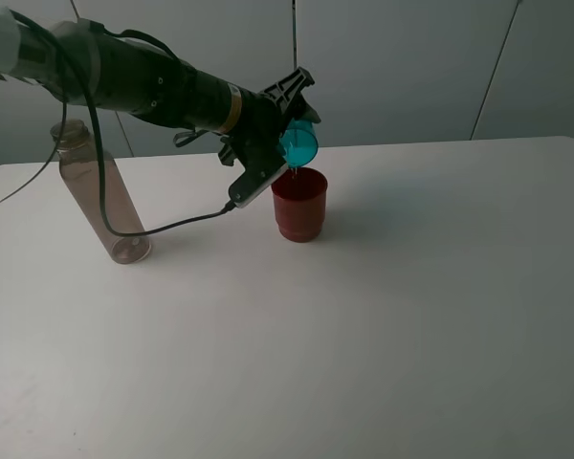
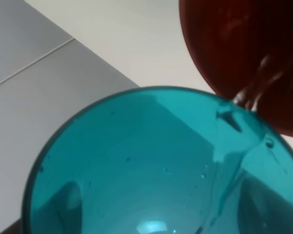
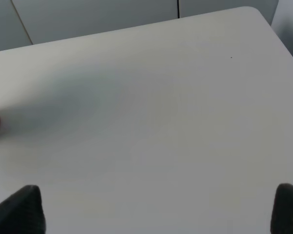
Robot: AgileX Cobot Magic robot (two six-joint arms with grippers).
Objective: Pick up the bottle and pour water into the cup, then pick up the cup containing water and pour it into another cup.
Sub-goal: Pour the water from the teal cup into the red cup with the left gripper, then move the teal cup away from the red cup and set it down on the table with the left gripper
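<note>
Left fingers (image 1: 292,124): closed on the teal cup (image 1: 298,143), gripping it by the body and holding it tipped far over, mouth down toward the red cup (image 1: 299,205). The fingers themselves are hidden in the left wrist view, where the teal cup (image 2: 161,165) fills the frame mouth-on; the grip is read from the high view.

Right fingers (image 3: 156,207): only two dark tips show at the edges of the right wrist view, standing wide apart with bare desk (image 3: 151,112) between them. Holding nothing. This arm is not visible in the high view.

Step in hand: second pour, teal cup into red cup. A thin stream of water (image 2: 256,92) leaves the teal rim and falls inside the red cup (image 2: 249,53). Little water seems left in the teal cup; judgement only, since the wall is wet and glossy.

Positions: red cup stands upright on the desk (image 1: 383,316), directly below the teal rim, not touching it. The bottle (image 1: 98,196) stands upright at the left of the desk, well apart from both cups, uncapped as far as I can tell.

Next move, as I judge it: hold the tilt until the stream stops, keeping the rim over the red mouth. Then rotate the teal cup upright and set it on the desk beside the red cup before releasing.
</note>
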